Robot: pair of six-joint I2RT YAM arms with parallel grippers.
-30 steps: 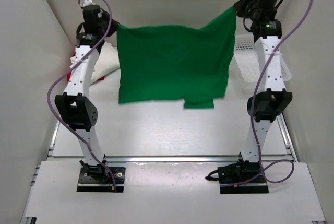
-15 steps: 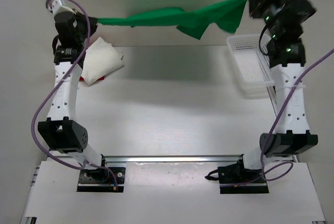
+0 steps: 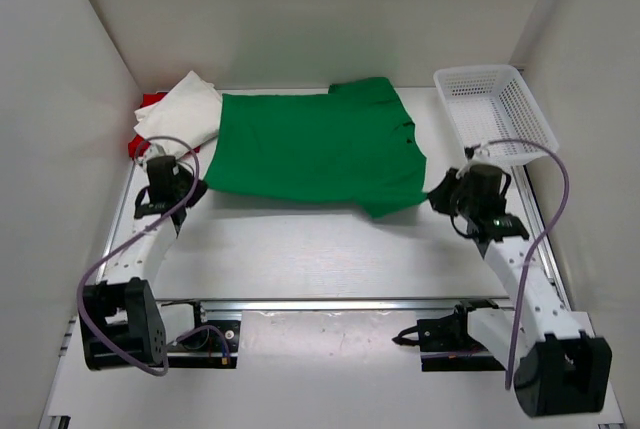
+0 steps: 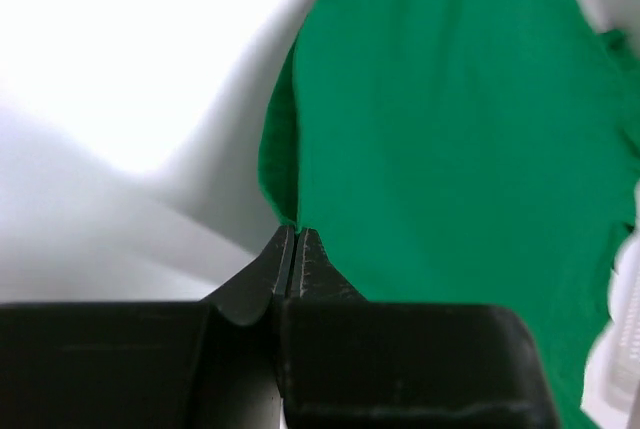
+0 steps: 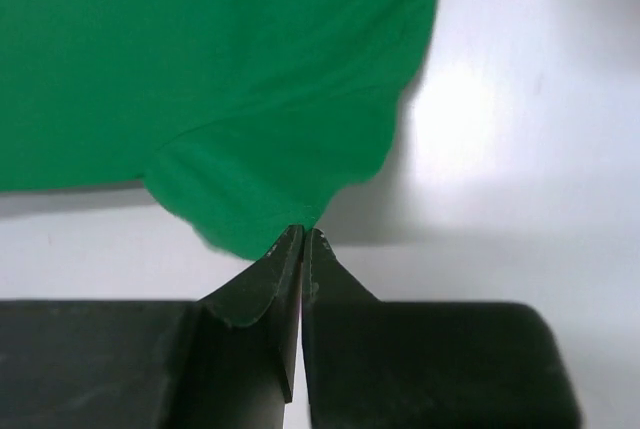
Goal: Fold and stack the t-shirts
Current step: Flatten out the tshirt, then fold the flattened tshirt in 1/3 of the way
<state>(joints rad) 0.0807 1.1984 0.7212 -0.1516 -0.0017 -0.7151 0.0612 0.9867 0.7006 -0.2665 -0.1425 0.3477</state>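
Over bench [image 3: 300,249], green t-shirt [image 3: 310,149] stretched out with near edge held up, touching white t-shirt [image 3: 185,114] heaped far left over red t-shirt [image 3: 150,101].
Likely soft, light, limp: creases easily, takes best at corners or hem. Left end effector [image 4: 295,232], right end effector [image 5: 302,232]: each pinched shut on a near corner.

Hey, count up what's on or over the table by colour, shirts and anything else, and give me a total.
green t-shirt: 1
white t-shirt: 1
red t-shirt: 1, mostly hidden under the white one
white mesh basket: 1
Total: 4
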